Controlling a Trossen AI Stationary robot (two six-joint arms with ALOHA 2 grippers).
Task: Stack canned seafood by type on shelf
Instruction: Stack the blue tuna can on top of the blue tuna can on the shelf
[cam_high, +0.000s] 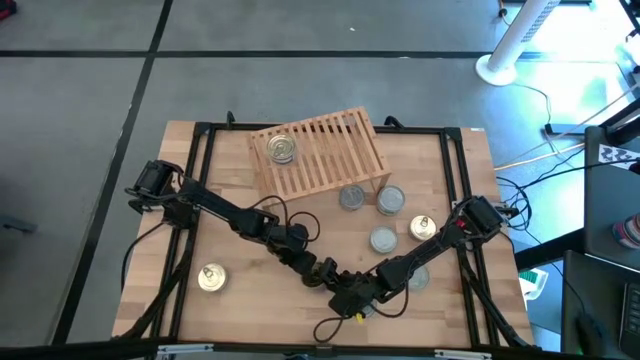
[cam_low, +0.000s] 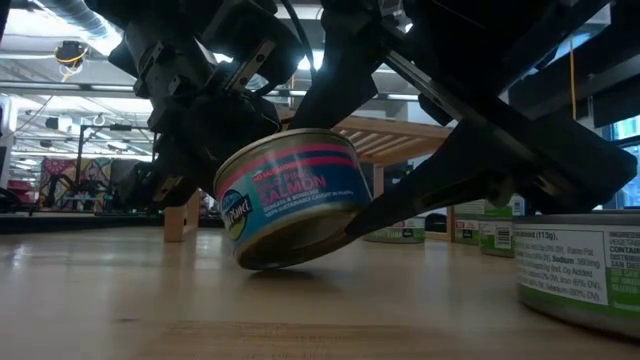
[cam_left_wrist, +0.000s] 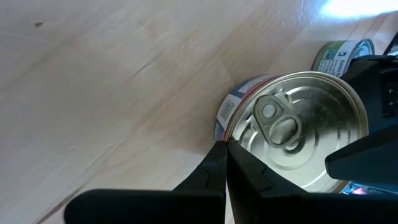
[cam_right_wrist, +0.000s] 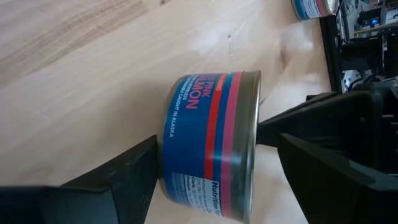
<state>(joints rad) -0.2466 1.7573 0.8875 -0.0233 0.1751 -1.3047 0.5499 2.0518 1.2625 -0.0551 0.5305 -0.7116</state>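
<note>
A salmon tin (cam_low: 295, 195) with a blue and pink label and a silver pull-tab top (cam_left_wrist: 292, 124) stands tilted near the table's front middle. One edge of its base (cam_low: 258, 262) rests on the wood. My left gripper (cam_left_wrist: 227, 163) is shut at the rim of the tin's top. My right gripper (cam_right_wrist: 217, 142) is open, one finger at the tin's base and the other standing off its top. In the high view both grippers (cam_high: 335, 278) (cam_high: 362, 293) hide this tin. A gold-topped tin (cam_high: 282, 148) sits on the slatted shelf (cam_high: 330, 150). My left gripper touches the tin's top at its rim (cam_left_wrist: 233, 140) with the tips of its shut fingers, slanting down from the table's left. My right gripper has one finger (cam_low: 400, 210) under the raised side of the tin's base (cam_right_wrist: 163, 168). Its other finger (cam_right_wrist: 323, 162) stands clear of the top. The tin leans on that finger.
Two silver-topped tins (cam_high: 351, 197) (cam_high: 391, 200) stand by the shelf's near side, with another (cam_high: 383, 239) and a gold one (cam_high: 423, 227) closer in. A gold tin (cam_high: 210, 277) sits alone at the near left. Green-labelled tins (cam_low: 580, 270) stand close on the right.
</note>
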